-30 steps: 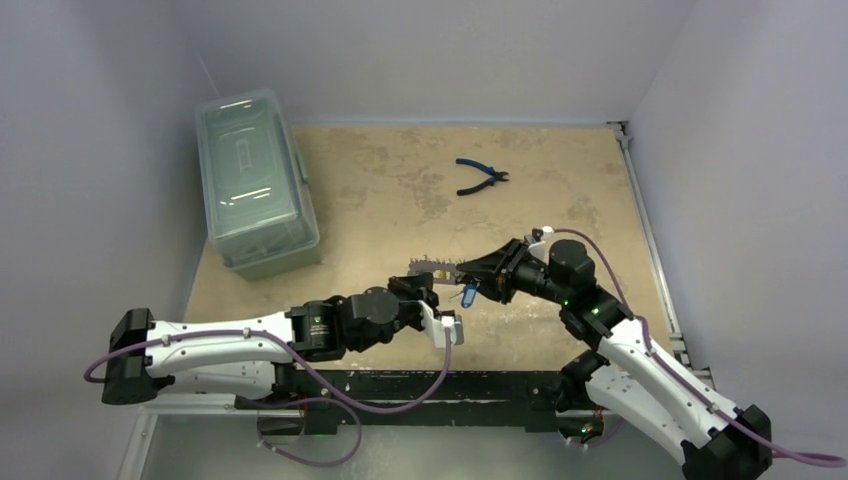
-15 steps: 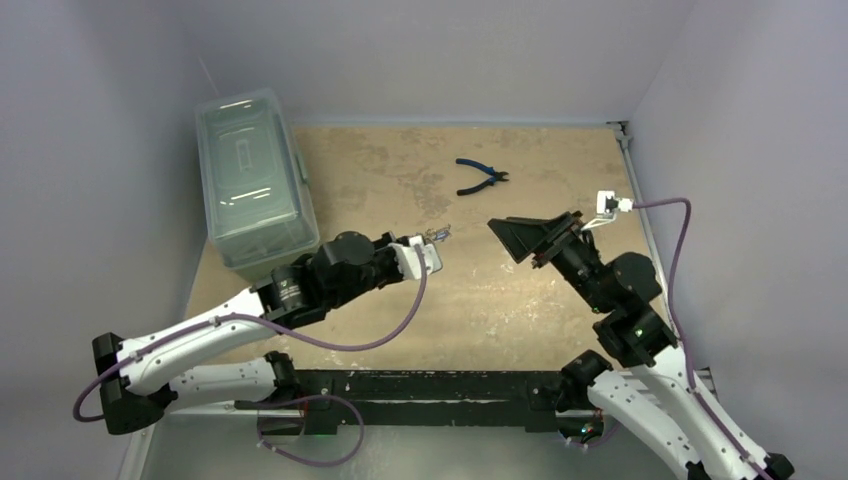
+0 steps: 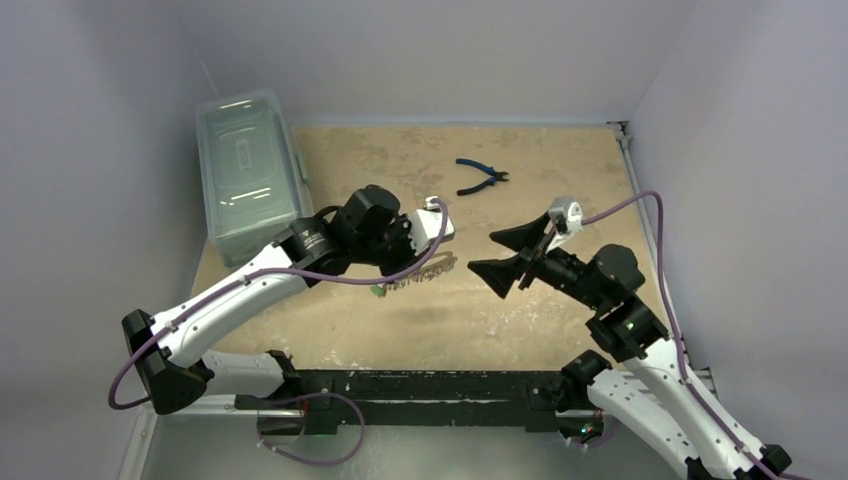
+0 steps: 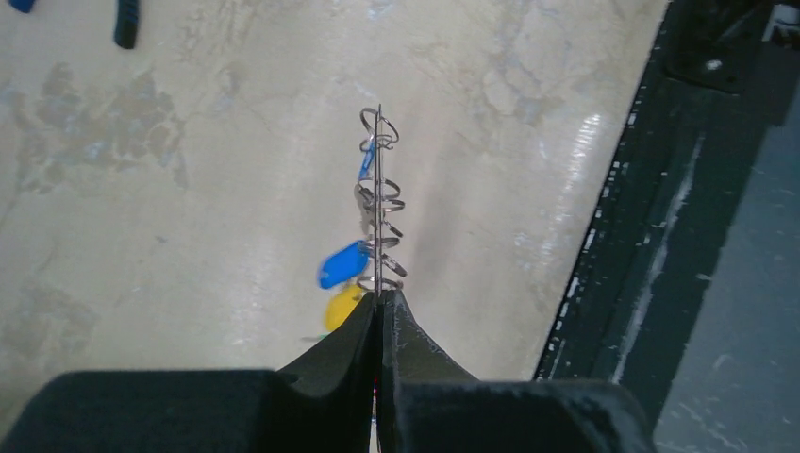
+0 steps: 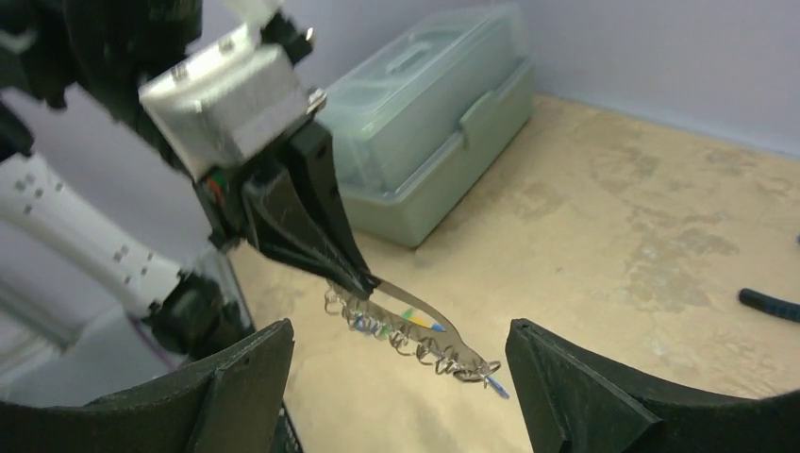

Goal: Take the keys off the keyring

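Observation:
My left gripper [image 3: 404,272] is shut on one end of the keyring [image 3: 420,274], a thin pale metal loop, and holds it above the table. In the left wrist view the keyring [image 4: 377,189] is edge-on beyond the shut fingertips [image 4: 362,321], strung with small wire rings, a blue tag [image 4: 341,265] and a yellow tag [image 4: 341,307]. A green tag [image 3: 377,291] hangs below. My right gripper [image 3: 497,253] is open and empty, just right of the keyring. In the right wrist view the keyring [image 5: 436,330] hangs between my spread right fingers [image 5: 236,392], with a small blue key [image 5: 498,388] at its free end.
A clear lidded plastic box [image 3: 252,180] stands at the back left and also shows in the right wrist view [image 5: 443,113]. Blue-handled pliers [image 3: 481,178] lie at the back centre. The table's black front rail [image 4: 660,236] is near the left gripper.
The two grippers were together at the keyring near the front. The right gripper let go, drew back right and opened wide. The left arm turned the keyring roughly in place.

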You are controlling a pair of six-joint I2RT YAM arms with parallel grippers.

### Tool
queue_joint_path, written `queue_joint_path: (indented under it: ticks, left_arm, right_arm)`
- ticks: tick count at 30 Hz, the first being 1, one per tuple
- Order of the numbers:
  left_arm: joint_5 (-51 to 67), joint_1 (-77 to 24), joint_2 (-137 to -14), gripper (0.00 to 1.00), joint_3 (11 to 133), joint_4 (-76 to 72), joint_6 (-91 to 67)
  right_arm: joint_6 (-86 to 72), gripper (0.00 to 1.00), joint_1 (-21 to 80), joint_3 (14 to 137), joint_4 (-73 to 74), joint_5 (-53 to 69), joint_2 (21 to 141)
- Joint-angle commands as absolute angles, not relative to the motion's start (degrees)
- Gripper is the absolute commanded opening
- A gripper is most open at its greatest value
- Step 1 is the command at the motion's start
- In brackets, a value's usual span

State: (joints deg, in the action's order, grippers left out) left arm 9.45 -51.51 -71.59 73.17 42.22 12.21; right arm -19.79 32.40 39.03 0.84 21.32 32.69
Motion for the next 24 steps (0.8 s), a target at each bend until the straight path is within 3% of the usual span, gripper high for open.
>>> queue_joint_path:
  ticks: [1, 16, 24]
  left_arm:
    - [22.3, -50.51, -71.22, 0.0, 77.94, 45.47, 8.73]
    - [36.56, -50.2, -71.14, 0.0, 80.07, 43.96, 7.49]
    - [36.01, -50.19, -71.31, 0.0, 80.68, 43.28, 7.07]
  right_arm:
    - [-13.43, 0.88, 32.61, 38.97, 1.63, 32.79, 32.55]
    - [-10.78, 0.78, 32.57, 38.35, -1.68, 43.27, 38.57]
    - [-13.1, 0.76, 33.2, 37.56, -5.49, 47.72, 40.81]
